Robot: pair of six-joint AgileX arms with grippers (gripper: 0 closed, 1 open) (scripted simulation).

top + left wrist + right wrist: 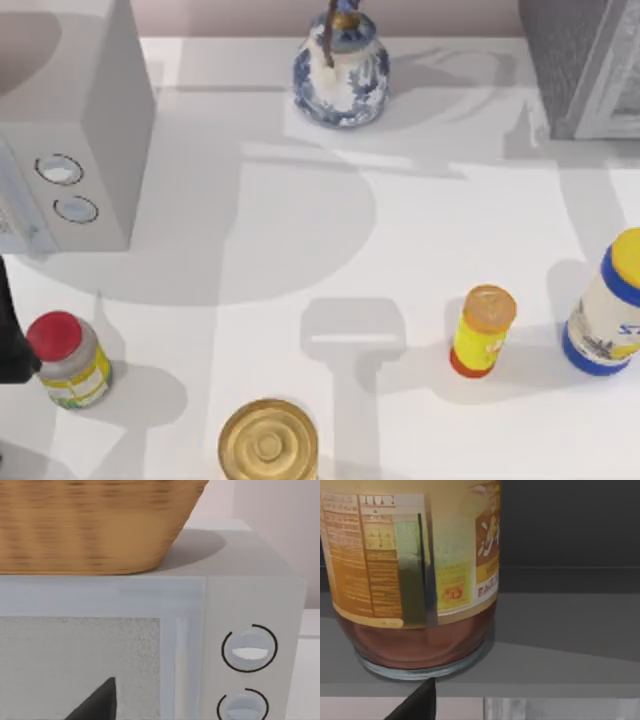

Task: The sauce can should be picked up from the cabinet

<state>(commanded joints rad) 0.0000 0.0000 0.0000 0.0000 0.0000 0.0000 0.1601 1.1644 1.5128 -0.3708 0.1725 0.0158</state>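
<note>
The sauce can [415, 570] stands upright on a grey shelf [560, 625] inside the dark cabinet. It has a tan-orange printed label and a glossy maroon band at its base. My right gripper [422, 702] shows as a dark tip close in front of the can, at the shelf's front edge and apart from it. In the top view the cabinet [565, 60] is the dark grey speckled box with a paler framed door at the far right corner. My left arm [12, 330] is parked at the table's left edge.
A pale box with two dials [75, 150] stands far left with a wicker basket [95, 525] on top. Also on the table are a blue-white vase [340, 70], a red-capped jar [65, 360], a gold-topped can [268, 440], a yellow bottle [482, 330] and a blue-banded bottle [605, 305].
</note>
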